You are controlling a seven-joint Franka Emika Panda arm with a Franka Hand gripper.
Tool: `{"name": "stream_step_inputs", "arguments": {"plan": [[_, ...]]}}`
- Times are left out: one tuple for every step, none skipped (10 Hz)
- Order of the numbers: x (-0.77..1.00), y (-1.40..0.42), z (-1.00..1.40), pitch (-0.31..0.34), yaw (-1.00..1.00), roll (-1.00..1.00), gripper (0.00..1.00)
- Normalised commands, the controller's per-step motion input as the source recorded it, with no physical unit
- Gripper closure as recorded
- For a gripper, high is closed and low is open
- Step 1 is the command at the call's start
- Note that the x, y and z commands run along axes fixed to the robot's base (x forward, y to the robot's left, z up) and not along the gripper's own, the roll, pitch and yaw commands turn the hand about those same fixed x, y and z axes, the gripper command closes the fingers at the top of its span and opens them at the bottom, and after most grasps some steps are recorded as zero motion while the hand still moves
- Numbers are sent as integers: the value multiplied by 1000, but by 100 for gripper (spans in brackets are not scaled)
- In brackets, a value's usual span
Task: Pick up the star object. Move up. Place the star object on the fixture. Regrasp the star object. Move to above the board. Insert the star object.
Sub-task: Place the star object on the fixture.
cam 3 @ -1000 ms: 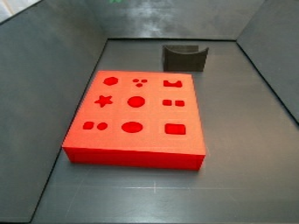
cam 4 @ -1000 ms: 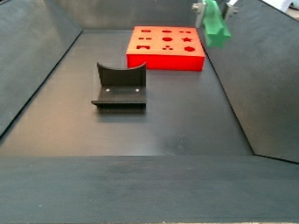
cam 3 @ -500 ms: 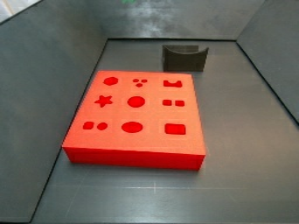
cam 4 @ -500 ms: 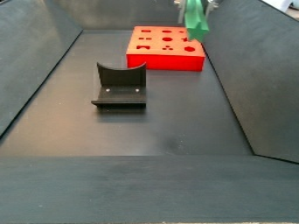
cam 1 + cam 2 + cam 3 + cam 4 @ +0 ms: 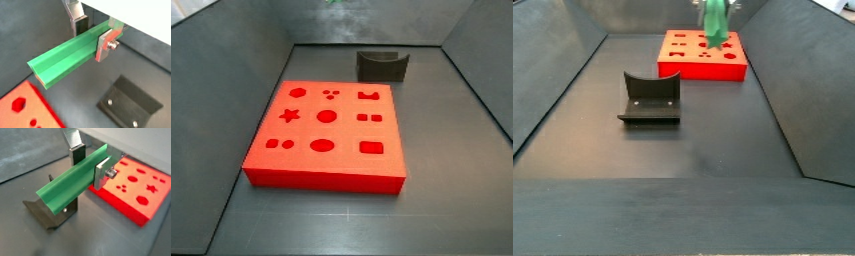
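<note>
My gripper (image 5: pixel 92 31) is shut on the star object (image 5: pixel 67 59), a long green peg, holding it near one end; it shows in both wrist views (image 5: pixel 70 180). In a side view the peg (image 5: pixel 714 24) hangs upright, high over the red board (image 5: pixel 703 55), and the gripper there is mostly cut off at the frame's edge. The board with its shaped holes lies flat in the other side view too (image 5: pixel 329 132), where the gripper is out of view. The dark fixture (image 5: pixel 651 97) stands apart from the board, empty; it also shows by the back wall (image 5: pixel 382 66).
Dark walls enclose the floor on all sides (image 5: pixel 567 70). The fixture (image 5: pixel 51 213) and a corner of the board (image 5: pixel 137 185) lie far below the held peg. Bare dark floor (image 5: pixel 687 170) stretches in front of the fixture.
The gripper has carried the upright peg leftward in a side view, from beside the board's right edge to above the board. The board and fixture have not moved.
</note>
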Motion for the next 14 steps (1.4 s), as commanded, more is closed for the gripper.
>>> {"name": "stream_step_inputs", "arguments": {"plan": [[1000,-50,-68,56,84,-1000,100],[1000,-28,-61,76,61,-1000,100],[1000,-19,-59,84,47,-1000,100],[1000,-1,-54,97,19,-1000,100],[1000,12,-50,110,-6,-1000,100],[1000,22,-46,119,-30,-1000,100],[1000,33,-44,121,-65,-932,100],[1000,42,-42,107,-83,-784,100],[1000,49,-40,92,-95,-633,100],[897,51,-33,72,-104,-426,100],[806,43,-26,62,-104,-283,100],[742,31,-19,51,-100,-225,100],[599,35,-17,36,-88,-177,100],[499,38,-16,32,-77,-155,100]]}}
